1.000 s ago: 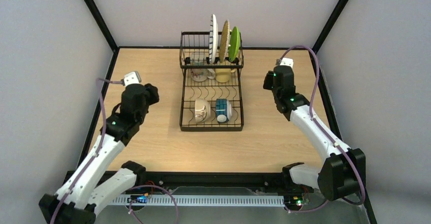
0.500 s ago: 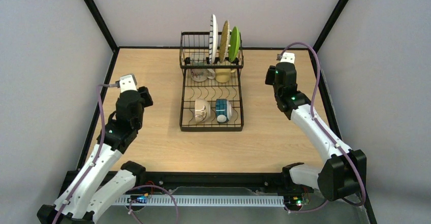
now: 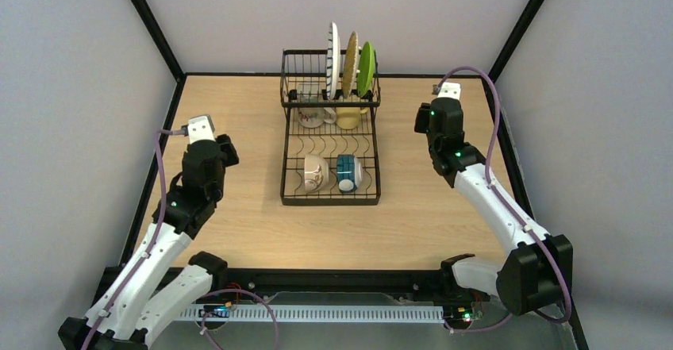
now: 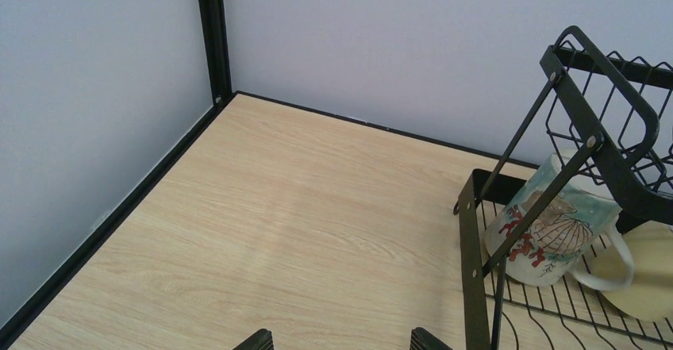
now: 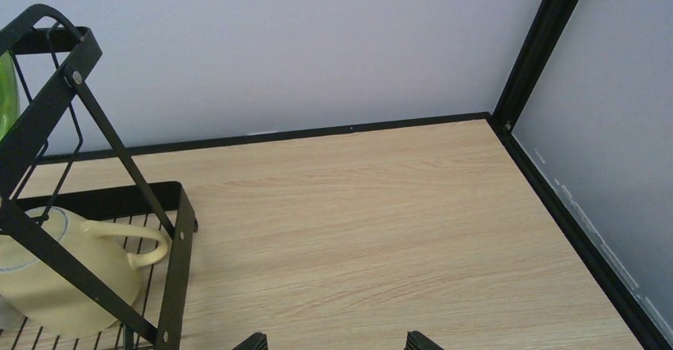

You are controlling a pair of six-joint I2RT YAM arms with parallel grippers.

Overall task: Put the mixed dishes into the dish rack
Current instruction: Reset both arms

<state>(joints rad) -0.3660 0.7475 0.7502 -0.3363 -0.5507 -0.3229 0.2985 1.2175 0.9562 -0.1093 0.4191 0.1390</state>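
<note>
Dish rack [image 3: 330,140] sits mid-bench [image 3: 238,112], long axis running from my arms' side toward the far wall, raised basket section at the far end.

Three plates stand on edge in the raised section, edges toward the top camera, faces turned left-right: white striped-rim plate [image 3: 333,60] leftmost, tan plate [image 3: 350,63] in the middle, lime green plate [image 3: 366,68] on the right.

Under the basket are the white printed mug [image 4: 551,231] and the pale yellow mug [image 5: 63,278], side by side. The white one is tilted, its handle toward the yellow one. Its print is a shell and red coral; I can read no lettering on it. The yellow mug's handle points toward the rack's right rail.

At the near end, the cream mug [image 3: 315,173] and the blue-patterned mug [image 3: 346,173] lie on their sides, just beside each other. Which way their mouths face I cannot tell.

Left claw [image 4: 341,342]: jaws apart, nothing between them, over bare bench left of the rack.

Right claw [image 5: 335,342]: jaws apart, nothing held, over bare bench right of the rack.
</note>
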